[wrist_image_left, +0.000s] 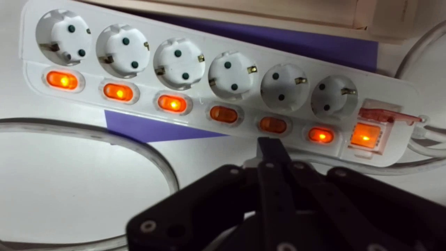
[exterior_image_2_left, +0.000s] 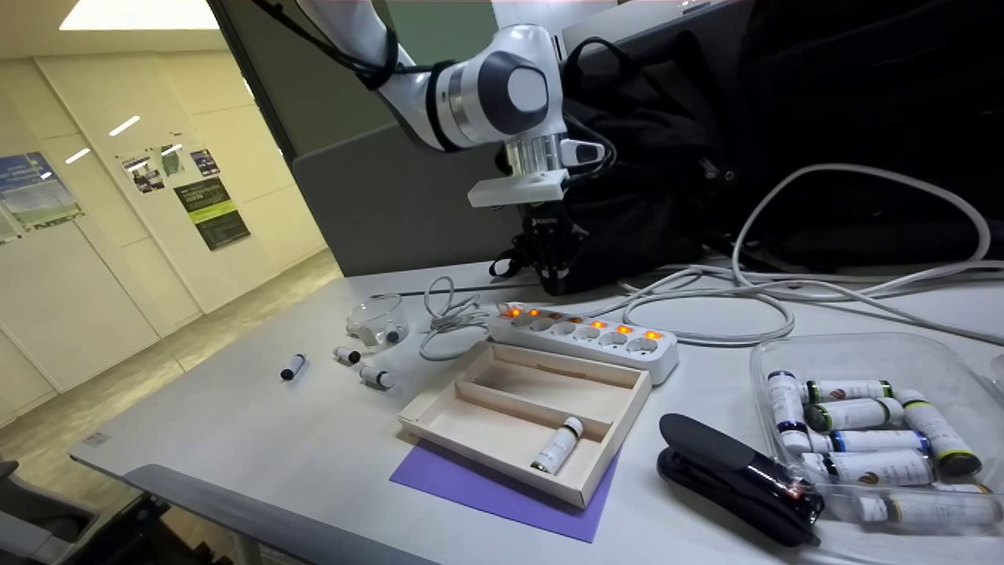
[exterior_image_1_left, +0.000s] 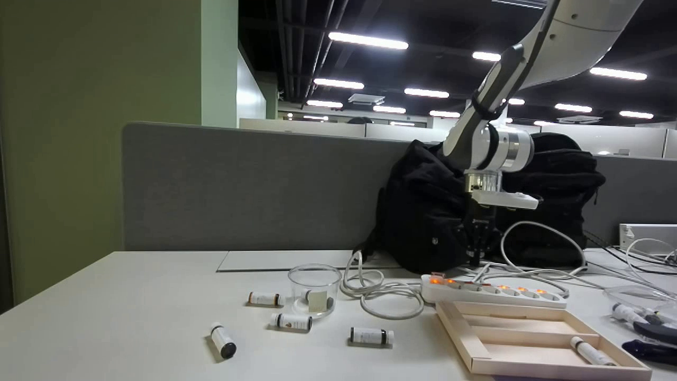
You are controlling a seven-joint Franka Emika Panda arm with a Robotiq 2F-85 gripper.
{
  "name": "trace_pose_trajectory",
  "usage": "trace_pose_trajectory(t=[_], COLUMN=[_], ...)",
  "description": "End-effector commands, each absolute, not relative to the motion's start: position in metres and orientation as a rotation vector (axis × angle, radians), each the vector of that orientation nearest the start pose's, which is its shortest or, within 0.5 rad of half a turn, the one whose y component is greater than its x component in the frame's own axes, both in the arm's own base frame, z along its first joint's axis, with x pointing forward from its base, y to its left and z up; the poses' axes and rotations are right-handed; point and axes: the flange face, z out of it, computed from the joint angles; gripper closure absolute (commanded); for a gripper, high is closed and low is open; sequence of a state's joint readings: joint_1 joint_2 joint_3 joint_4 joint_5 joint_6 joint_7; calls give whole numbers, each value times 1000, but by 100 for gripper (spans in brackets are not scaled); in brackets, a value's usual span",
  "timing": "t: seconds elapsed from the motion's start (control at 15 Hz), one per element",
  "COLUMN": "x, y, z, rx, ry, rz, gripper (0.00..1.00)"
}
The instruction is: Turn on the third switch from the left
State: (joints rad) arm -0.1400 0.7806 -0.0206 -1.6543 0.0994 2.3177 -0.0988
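The white power strip (exterior_image_1_left: 492, 302) lies behind the wooden tray and also shows in an exterior view (exterior_image_2_left: 582, 345). In the wrist view, its switches run in a row: three lit orange at the left, an unlit one (wrist_image_left: 223, 114), another unlit one (wrist_image_left: 273, 124), a lit one (wrist_image_left: 321, 135), then a square lit one (wrist_image_left: 366, 135) under a raised red cover. In the exterior views the row runs the opposite way, so the third from the left is unlit. My gripper (wrist_image_left: 273, 141) is shut and empty. Its tips point down, apart from the strip, near the second unlit switch.
A wooden tray (exterior_image_2_left: 471, 390) with a vial stands before the strip, on purple paper (exterior_image_2_left: 502, 490). White cables (exterior_image_1_left: 391, 288) lie around it. Black backpacks (exterior_image_1_left: 423, 211) stand close behind the gripper. A clear cup (exterior_image_1_left: 314, 275), loose vials, a stapler (exterior_image_2_left: 733, 479) and a clear bin (exterior_image_2_left: 863, 345) are also there.
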Motion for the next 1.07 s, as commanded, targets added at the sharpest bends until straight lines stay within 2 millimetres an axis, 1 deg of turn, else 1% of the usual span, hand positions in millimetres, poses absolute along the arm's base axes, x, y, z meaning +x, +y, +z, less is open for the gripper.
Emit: trace_pose_trajectory(t=[0.0, 0.2, 0.47, 0.8, 1.0], x=[670, 670, 673, 670, 664], y=[-103, -98, -95, -94, -93], z=[128, 114, 102, 90, 77], rx=[-3036, -3030, -3028, -3016, -3027], ry=[220, 209, 194, 181, 169], rz=[241, 292, 300, 343, 392], gripper=[100, 100, 100, 100, 100])
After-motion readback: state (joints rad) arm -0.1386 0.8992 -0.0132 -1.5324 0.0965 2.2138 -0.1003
